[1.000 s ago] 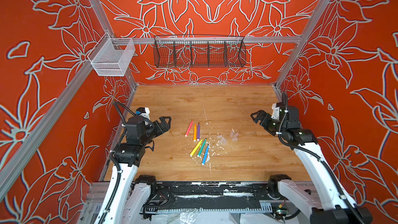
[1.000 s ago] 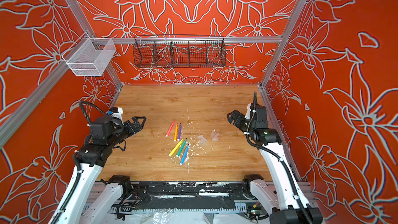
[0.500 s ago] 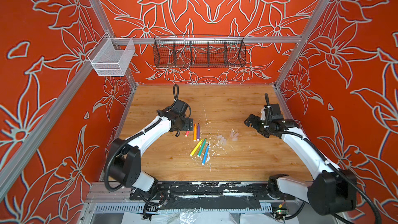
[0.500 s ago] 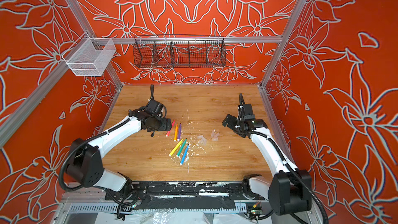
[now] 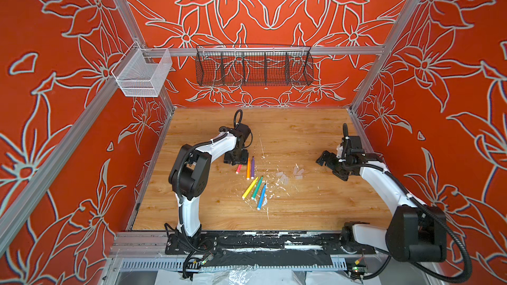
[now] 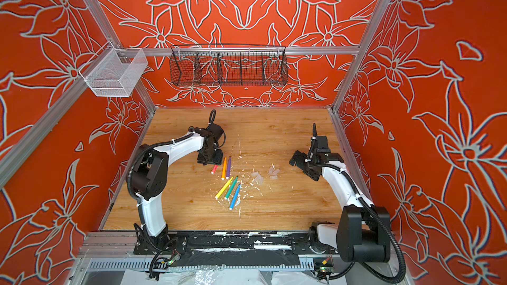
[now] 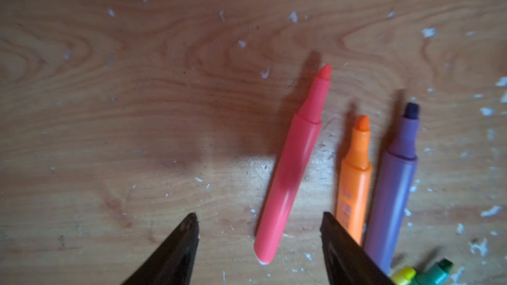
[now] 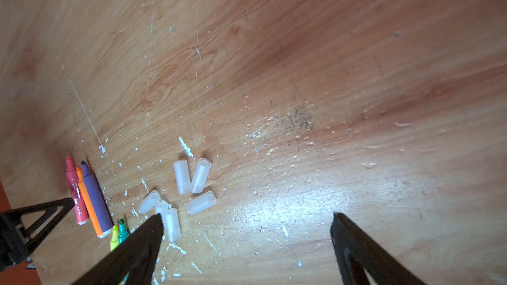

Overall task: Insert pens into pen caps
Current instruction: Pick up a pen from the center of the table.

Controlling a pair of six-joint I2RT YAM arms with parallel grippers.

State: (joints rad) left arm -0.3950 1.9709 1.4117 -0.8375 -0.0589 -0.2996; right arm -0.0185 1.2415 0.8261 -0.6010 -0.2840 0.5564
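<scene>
Jaws apart, the left gripper point(image 7: 258, 214) straddles a seemingly light, slippery pink pen point(image 7: 290, 171), probably best pinched mid-barrel; the right gripper point(image 8: 247, 215) is also spread wide

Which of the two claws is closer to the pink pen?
Left. The left gripper straddles the pink pen; the right gripper hovers far off, by the pen caps.

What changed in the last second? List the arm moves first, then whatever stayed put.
The left claw swung out from the left edge of the table and came down over the pink pen, jaws open astride it, nothing gripped. The right claw sank lower, open and empty. The pens and pen caps lie where they were.
</scene>
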